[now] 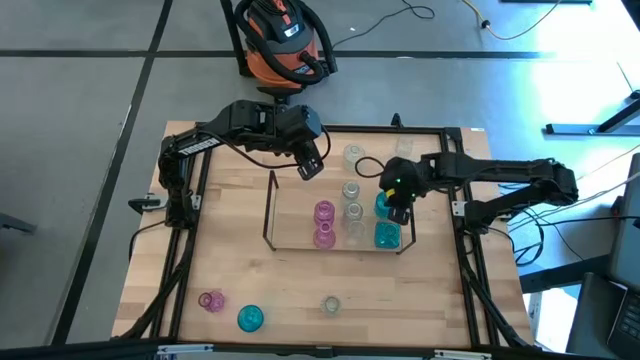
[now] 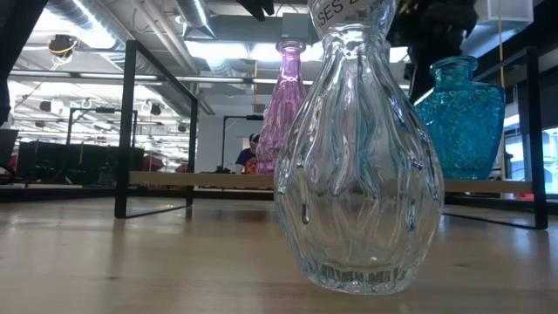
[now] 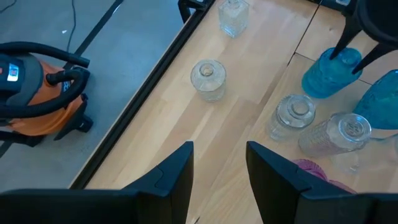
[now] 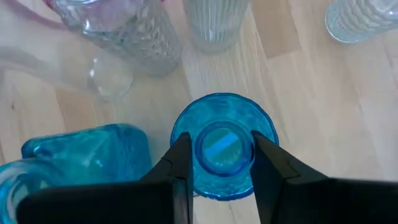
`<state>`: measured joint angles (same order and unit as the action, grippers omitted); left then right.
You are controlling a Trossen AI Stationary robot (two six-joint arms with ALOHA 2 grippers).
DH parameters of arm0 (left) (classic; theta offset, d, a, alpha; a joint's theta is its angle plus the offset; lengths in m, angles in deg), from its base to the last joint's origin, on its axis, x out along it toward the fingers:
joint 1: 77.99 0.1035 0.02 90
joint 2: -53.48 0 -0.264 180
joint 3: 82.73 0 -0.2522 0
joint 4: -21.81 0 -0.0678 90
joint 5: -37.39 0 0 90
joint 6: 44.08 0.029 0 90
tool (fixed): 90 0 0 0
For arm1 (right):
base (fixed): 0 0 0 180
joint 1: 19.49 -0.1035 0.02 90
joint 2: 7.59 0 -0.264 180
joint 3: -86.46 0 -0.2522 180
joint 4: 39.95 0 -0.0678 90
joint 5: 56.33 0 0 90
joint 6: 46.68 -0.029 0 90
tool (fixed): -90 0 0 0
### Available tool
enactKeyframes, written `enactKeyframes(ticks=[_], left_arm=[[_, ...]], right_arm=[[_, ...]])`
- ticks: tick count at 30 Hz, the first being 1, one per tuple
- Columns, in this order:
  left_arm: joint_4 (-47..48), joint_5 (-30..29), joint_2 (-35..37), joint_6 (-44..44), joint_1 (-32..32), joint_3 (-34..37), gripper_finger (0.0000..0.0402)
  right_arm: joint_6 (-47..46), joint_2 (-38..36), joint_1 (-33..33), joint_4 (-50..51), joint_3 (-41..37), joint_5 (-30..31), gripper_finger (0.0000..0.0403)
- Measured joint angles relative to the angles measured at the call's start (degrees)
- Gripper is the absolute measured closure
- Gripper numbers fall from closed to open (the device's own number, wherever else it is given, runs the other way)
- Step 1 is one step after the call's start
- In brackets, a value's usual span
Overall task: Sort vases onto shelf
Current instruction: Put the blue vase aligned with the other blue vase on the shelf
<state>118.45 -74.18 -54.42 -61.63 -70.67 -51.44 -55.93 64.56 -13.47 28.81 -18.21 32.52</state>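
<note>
The wire shelf (image 1: 268, 212) stands mid-table, with pink (image 1: 323, 224), clear (image 1: 352, 212) and teal (image 1: 387, 237) vases standing on its wooden base. My right gripper (image 4: 221, 163) is shut on another teal vase (image 1: 383, 205) at the shelf's right end. My left gripper (image 3: 219, 168) hangs open above the shelf's far left corner, with nothing between its fingers. Two clear vases (image 1: 352, 155) stand beyond the shelf. A pink (image 1: 210, 301), a teal (image 1: 250, 318) and a clear vase (image 2: 357, 174) stand near the table's near edge. My right gripper pinches the teal vase's narrow neck at the rim (image 4: 200, 149) between its two fingers, one on each side. The fingers (image 3: 348, 38) come from above, slanting down. The vase is upright below them. Whether its bottom rests on the shelf's base I cannot tell.
A black frame (image 1: 190, 250) edges the table. An orange vacuum cleaner (image 1: 285, 45) stands on the floor past the far edge. Bare wood (image 1: 300, 275) lies between the shelf and the three loose vases at the near edge.
</note>
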Motion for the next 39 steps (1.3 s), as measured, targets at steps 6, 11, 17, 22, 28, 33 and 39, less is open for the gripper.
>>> enactKeyframes(ticks=[6, 11, 17, 22, 28, 33, 39], left_arm=[[0.0, 0.0, 0.0, 1.0, 0.0, 0.0, 0.0262], [0.1, 0.0, 0.0, 1.8, 0.0, 0.0, 0.0262], [0.1, 0.0, 0.0, 2.7, 0.0, 0.0, 0.0262], [0.1, -0.1, 0.0, 3.0, 0.0, 0.0, 0.0262], [0.1, -0.1, 0.0, 3.0, 0.0, 0.0, 0.0262], [0.0, -0.1, 0.0, 3.0, 0.0, 0.0, 0.0262], [0.0, -0.2, 0.0, 3.0, 0.0, 0.0, 0.0262]], right_arm=[[-2.3, -0.4, 0.0, -2.0, -1.6, -0.7, 0.0318], [-2.7, -0.4, 0.0, -0.1, -1.6, -2.1, 0.0318], [-2.2, -0.3, 0.0, 0.5, -1.7, -2.8, 0.0318], [-1.0, 0.0, 0.0, 0.5, -1.7, -3.7, 0.0318], [0.6, 0.1, 0.0, 0.1, -1.7, -4.5, 0.0319], [1.2, 0.2, 0.0, 0.7, -1.7, -5.2, 0.0319], [2.3, 0.2, 0.0, 0.7, -1.7, -7.4, 0.0319]])
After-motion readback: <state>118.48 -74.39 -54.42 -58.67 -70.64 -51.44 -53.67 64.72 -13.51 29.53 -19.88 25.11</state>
